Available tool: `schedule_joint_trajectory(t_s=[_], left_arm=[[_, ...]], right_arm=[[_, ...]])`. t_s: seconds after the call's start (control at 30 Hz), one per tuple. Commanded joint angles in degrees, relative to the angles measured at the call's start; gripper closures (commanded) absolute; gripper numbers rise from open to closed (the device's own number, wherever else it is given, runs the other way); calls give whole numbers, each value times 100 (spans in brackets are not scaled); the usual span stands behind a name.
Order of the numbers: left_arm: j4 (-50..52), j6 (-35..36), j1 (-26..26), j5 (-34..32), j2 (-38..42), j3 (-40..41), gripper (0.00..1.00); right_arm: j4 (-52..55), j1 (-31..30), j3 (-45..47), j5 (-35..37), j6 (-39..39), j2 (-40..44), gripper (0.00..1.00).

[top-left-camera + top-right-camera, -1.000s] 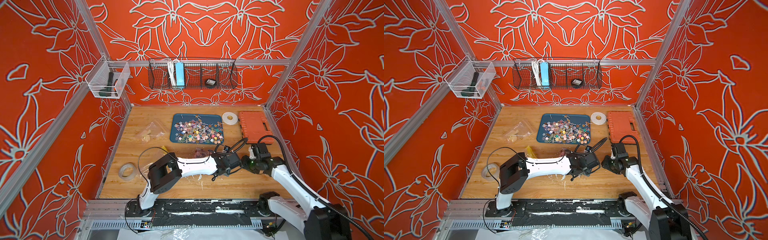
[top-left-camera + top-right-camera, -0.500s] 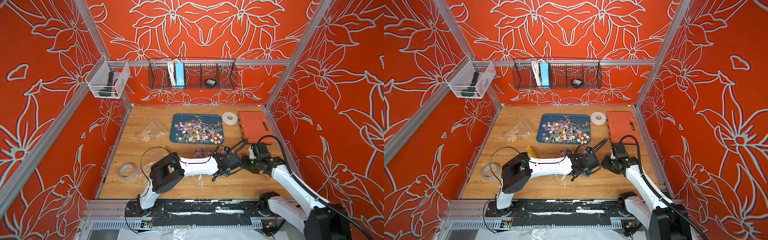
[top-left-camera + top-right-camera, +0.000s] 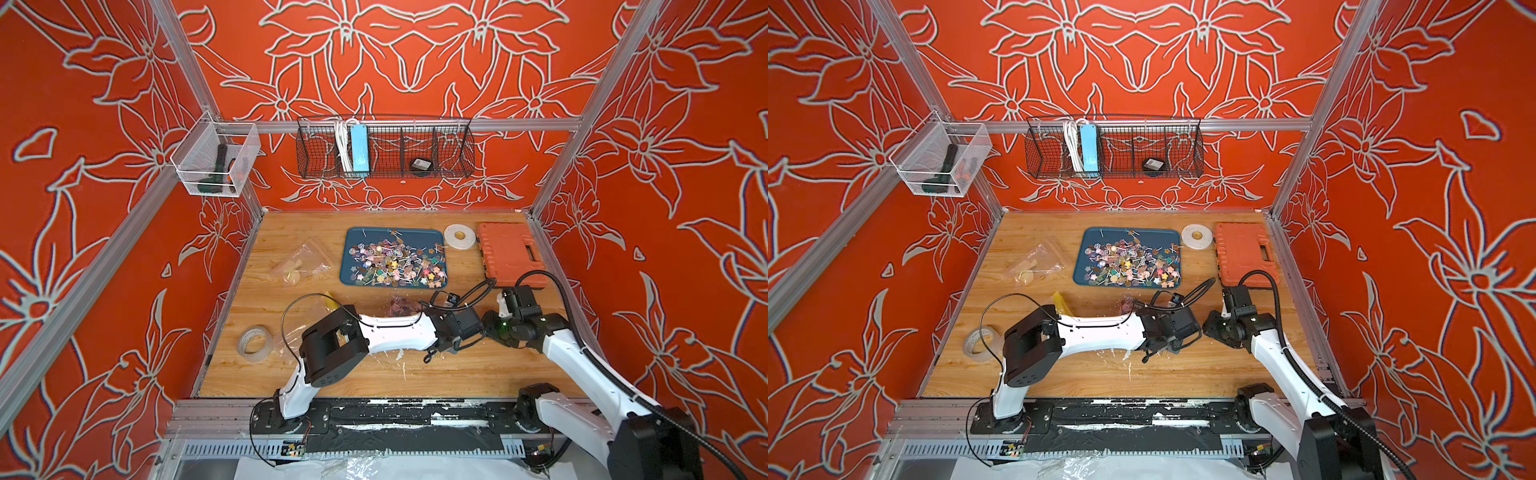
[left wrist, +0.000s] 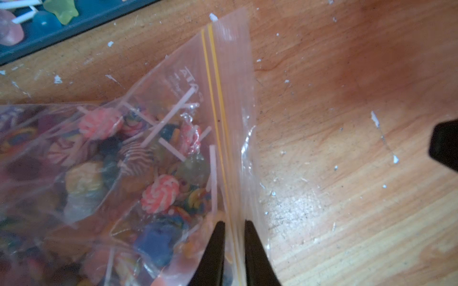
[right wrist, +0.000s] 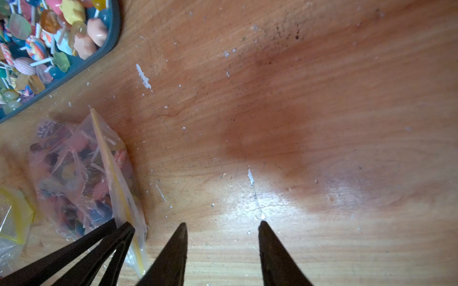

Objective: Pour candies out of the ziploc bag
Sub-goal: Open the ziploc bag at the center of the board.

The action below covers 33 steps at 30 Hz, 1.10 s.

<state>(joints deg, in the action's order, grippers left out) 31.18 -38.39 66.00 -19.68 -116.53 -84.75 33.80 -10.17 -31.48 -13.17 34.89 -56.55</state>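
Ziploc bag (image 4: 153, 128) of lollipops (image 4: 159, 190), full and apparently zipped, just beside blue tray (image 3: 357, 237) of loose lollipops (image 3: 395, 264); left gripper (image 4: 234, 222) pinched on zip strip (image 4: 215, 99), right gripper (image 5: 223, 224) half-spread, empty, near same tray; opening, pouring outstanding.

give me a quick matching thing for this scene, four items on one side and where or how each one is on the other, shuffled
Column one:
1. left gripper
2. right gripper
3. blue tray
4. orange case

Column two:
a. lying shut, beside the white tape roll
b. holds a heap of loose lollipops
c. pinching the zip edge of the bag
d. open, holding nothing

Pairs: 1-c, 2-d, 3-b, 4-a
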Motion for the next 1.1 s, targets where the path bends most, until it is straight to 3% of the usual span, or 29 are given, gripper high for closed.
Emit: schedule_joint_trajectory(t_s=[0.0,0.6,0.7,0.83,1.07], left_arm=[[144,-11,-17,-128,-140,-104,85],[619,-87,-17,-415,-467,-432,84],[746,-120,-17,-538,-477,-446,87],[794,-160,-17,-616,-468,-411,99],[501,-35,-14,-510,-220,-212,100]], right_arm=[[-8,44,11,-135,-28,26,53],[-128,45,8,-437,-90,-26,53],[-158,42,19,-467,-98,-40,53],[-243,46,59,-609,-105,-57,53],[-730,49,182,-1387,-186,-207,53]])
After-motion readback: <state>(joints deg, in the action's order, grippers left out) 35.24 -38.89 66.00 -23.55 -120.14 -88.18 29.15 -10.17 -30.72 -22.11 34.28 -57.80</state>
